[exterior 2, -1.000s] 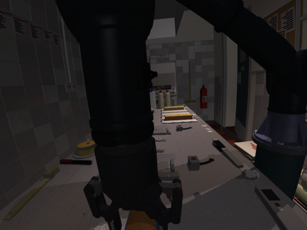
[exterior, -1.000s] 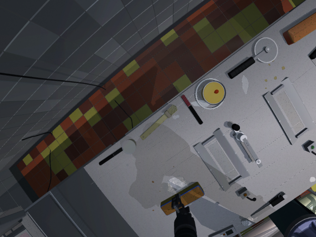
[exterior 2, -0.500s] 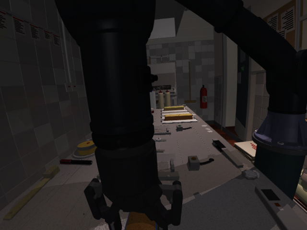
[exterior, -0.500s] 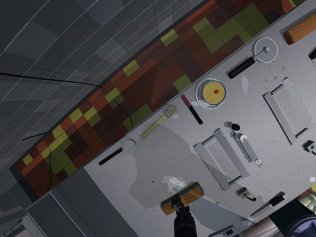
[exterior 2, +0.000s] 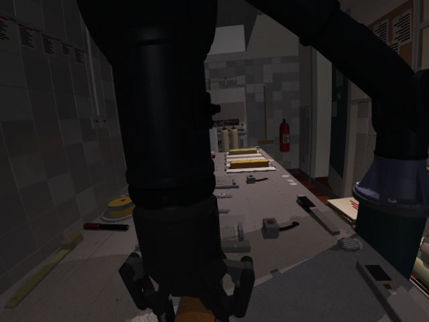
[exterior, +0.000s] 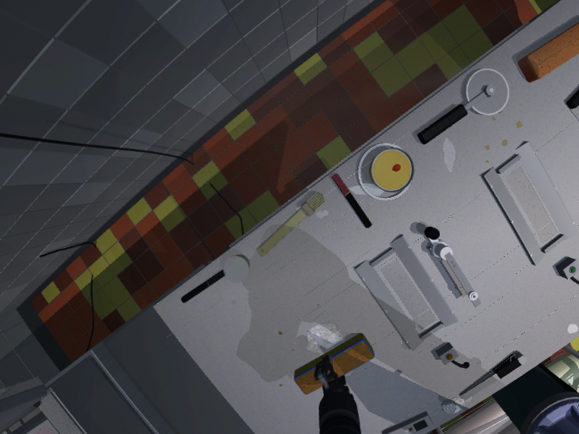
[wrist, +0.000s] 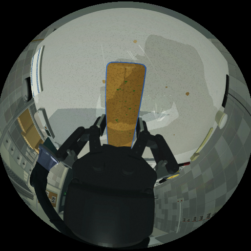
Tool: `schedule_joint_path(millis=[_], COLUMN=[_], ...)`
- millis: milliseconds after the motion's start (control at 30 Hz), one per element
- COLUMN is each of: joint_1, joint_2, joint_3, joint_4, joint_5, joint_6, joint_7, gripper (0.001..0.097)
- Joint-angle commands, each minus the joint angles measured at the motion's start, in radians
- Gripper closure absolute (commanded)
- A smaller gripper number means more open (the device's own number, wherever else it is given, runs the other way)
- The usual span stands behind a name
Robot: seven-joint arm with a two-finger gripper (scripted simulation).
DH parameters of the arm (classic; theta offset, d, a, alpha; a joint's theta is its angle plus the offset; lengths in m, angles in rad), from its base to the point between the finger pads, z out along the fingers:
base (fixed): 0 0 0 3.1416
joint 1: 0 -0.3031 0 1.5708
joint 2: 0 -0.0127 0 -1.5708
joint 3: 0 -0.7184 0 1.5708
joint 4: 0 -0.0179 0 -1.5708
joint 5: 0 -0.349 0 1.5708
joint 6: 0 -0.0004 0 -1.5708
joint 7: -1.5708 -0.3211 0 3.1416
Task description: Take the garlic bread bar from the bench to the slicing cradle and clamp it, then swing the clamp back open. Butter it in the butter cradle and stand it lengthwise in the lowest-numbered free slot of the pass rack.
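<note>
At the near end of the steel bench the garlic bread bar lies flat on a crumpled sheet of paper, a brown loaf flecked with green. Further along the bench stand two open cradles: the nearer one has a clamp lever with a black knob beside it, and the farther one lies past it. The pass rack at the far end has two bars in its slots. My gripper is down over the bar, astride its middle, and its fingers are closed on the bar.
A dish of butter sits by the wall, with a pastry brush, a red-tipped knife and a pizza wheel along the same side. A small button box stands near the front edge.
</note>
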Motion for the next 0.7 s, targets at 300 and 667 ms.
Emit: schedule_joint_path(millis=[300, 667], joint_1=[0.0, 0.0], joint_2=[0.0, 0.001], joint_3=[0.0, 0.001], joint_4=[0.0, 0.0], joint_5=[0.0, 0.001], joint_6=[-0.001, -0.001], joint_7=[0.0, 0.0], gripper=[0.0611, 0.0831])
